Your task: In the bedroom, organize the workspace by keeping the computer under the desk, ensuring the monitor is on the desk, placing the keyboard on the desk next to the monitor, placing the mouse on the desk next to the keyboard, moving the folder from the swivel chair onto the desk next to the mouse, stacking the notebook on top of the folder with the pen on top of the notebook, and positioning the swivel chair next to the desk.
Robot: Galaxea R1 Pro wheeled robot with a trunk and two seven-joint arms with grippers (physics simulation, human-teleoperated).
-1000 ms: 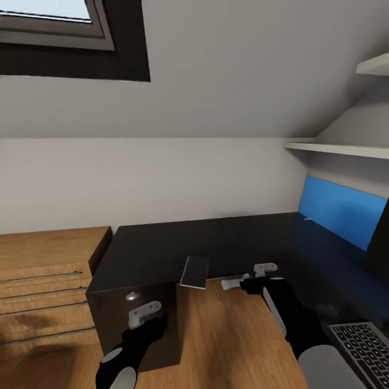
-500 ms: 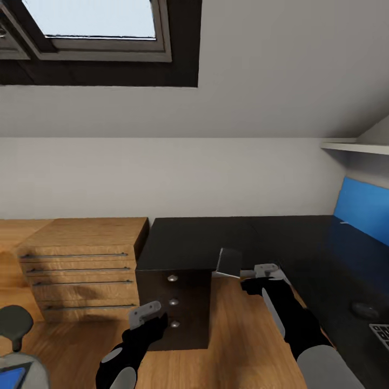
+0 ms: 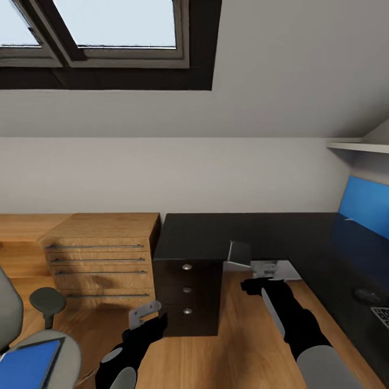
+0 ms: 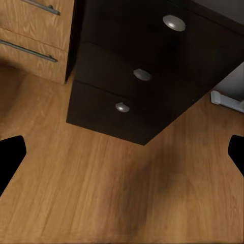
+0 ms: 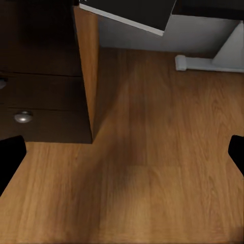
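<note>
Both tools are carried low over the wood floor [image 3: 237,329], the left tool [image 3: 145,316] near the black drawer unit [image 3: 188,289] and the right tool [image 3: 263,274] just below the table [image 3: 259,235] edge. In the wrist views the fingertips sit at opposite frame edges, so each is judged spread wide and empty.

The folder [image 3: 27,363] lies on the swivel chair [image 3: 40,346] at the near left. To fetch it, the base should be turned further left until the whole seat is seen.

The chair and folder are cropped. The mouse [image 3: 367,295] and keyboard [image 3: 382,315] are barely seen at the right edge. The notebook [image 3: 239,253] overhangs the table edge.
</note>
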